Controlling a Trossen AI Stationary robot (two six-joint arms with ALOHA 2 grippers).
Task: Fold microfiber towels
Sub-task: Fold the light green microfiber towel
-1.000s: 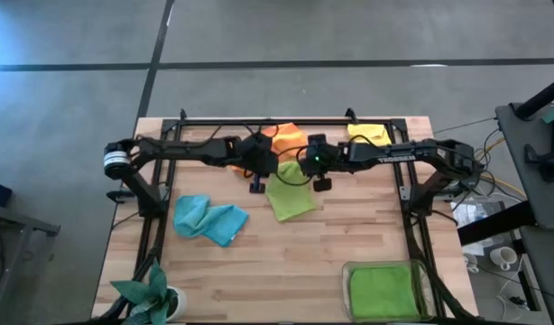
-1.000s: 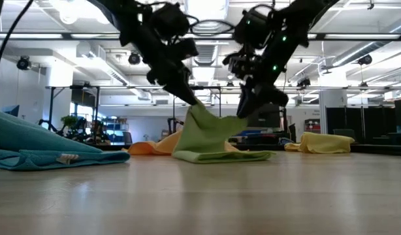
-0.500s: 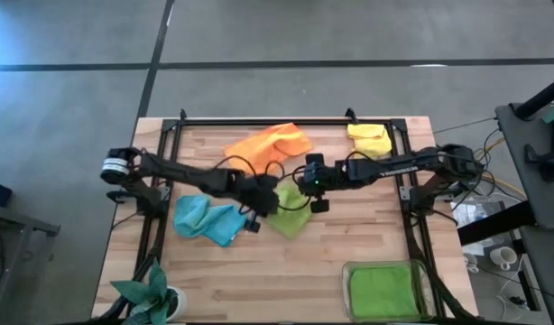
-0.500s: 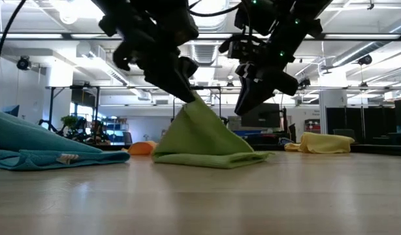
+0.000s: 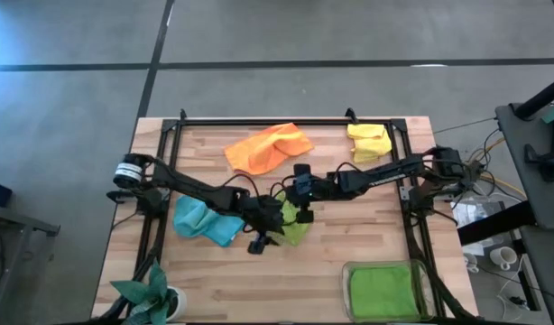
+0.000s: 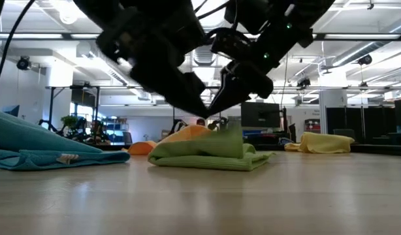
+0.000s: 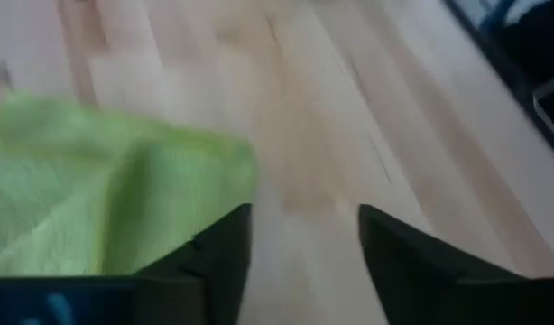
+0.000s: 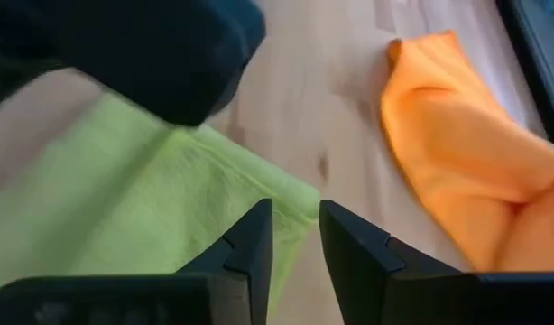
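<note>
Mid-desk, the yellow-green towel (image 5: 293, 226) is lying doubled over, the left gripper (image 5: 260, 242) standing open and empty, the right gripper (image 5: 304, 212) narrowly parted beside its edge, while 1 green towel (image 5: 381, 291) is sitting folded in the tray (image 5: 347, 271) and the orange towel (image 5: 268, 146), yellow towel (image 5: 369, 139) and blue towel (image 5: 205, 219) are waiting crumpled.

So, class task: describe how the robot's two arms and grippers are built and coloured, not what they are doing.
Both arms are slim, dark, jointed tubes with loose black cables looping near the wrists. The left arm has a white-and-black ringed joint near its base. The left gripper and right gripper each end in two flat, dark, wedge-shaped fingers. A small green light glows on the right arm's wrist.
</note>
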